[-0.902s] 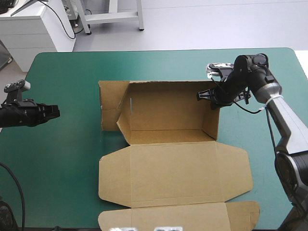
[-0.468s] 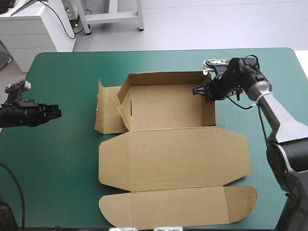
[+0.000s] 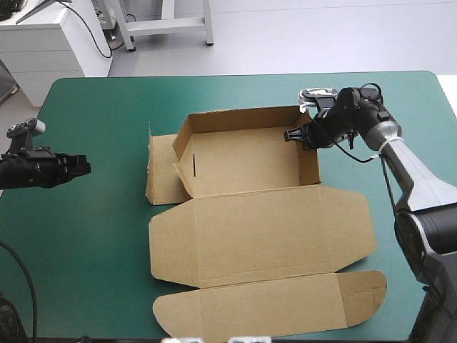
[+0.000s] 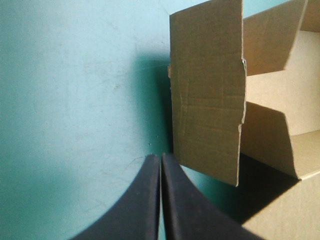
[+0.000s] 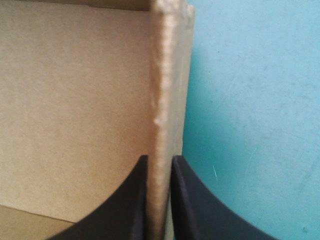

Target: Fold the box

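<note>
The brown box [image 3: 250, 214] lies mid-table, its tray part with walls raised at the far side and its lid panels [image 3: 264, 307] flat toward the near edge. My right gripper [image 3: 303, 136] is opening, its fingers loose around the box at the far end of the right wall; in the right wrist view the wall's edge [image 5: 161, 100] runs between the black fingers [image 5: 177, 200]. A loose side flap [image 3: 161, 168] stands tilted off the tray's left end. My left gripper [image 3: 84, 166] is shut and holds nothing, well left of that flap [image 4: 207, 100], fingertips meeting [image 4: 160, 159].
Bare teal-green cover [image 3: 100, 236] lies between my left gripper and the box. The lid's outer flap [image 3: 357, 300] reaches close to the table's near edge. A strip of cover [image 3: 357, 93] runs behind the box to the far edge.
The right gripper drew the right wall inward and farther back; the far wall rose upright and the whole box shifted a little. My left arm stayed where it was.
</note>
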Robot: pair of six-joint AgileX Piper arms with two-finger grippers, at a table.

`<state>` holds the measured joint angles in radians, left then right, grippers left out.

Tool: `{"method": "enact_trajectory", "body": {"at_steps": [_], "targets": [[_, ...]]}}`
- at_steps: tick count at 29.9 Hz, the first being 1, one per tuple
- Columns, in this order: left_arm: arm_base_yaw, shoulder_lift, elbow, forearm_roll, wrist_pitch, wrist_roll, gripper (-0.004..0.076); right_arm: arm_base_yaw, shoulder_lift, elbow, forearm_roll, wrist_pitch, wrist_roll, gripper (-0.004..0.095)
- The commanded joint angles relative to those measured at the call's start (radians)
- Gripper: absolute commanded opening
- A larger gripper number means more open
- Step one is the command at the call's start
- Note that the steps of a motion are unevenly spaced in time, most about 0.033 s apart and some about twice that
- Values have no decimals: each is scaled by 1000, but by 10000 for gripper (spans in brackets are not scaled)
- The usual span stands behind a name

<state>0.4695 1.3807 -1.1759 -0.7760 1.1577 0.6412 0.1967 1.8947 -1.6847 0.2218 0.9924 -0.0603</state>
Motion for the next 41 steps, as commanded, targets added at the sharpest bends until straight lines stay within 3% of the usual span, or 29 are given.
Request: {"method": "enact_trajectory", "body": {"at_steps": [1,5,8,13,17,26,31,35,37,41], "targets": [[1,-32,-24,-55,-12,7,-8,-2,-46,-24,2,-48,-3,281],[1,-32,-24,-55,-12,7,-8,-2,-46,-41,2,-35,8,508],[1,-32,-24,-55,-12,7,-8,-2,-46,-86,-3,25,30,587],[1,-32,-24,-55,-12,7,-8,-2,-46,-148,-38,162,60,594],[1,-32,-24,-55,-12,7,-8,0,-26,-146,-98,204,97,594],[0,-32,-24,-62,-12,7,-8,0,75,-146,12,186,84,592],[0,-32,-24,-62,-12,13,-8,0,79,-146,16,169,81,587],[0,-32,-24,-62,-12,13,-8,0,79,-146,20,142,78,475],[0,-32,-24,-62,-12,13,-8,0,79,-146,19,139,76,352],[0,-32,-24,-52,-16,15,-8,0,79,-146,25,143,17,-23]]}}
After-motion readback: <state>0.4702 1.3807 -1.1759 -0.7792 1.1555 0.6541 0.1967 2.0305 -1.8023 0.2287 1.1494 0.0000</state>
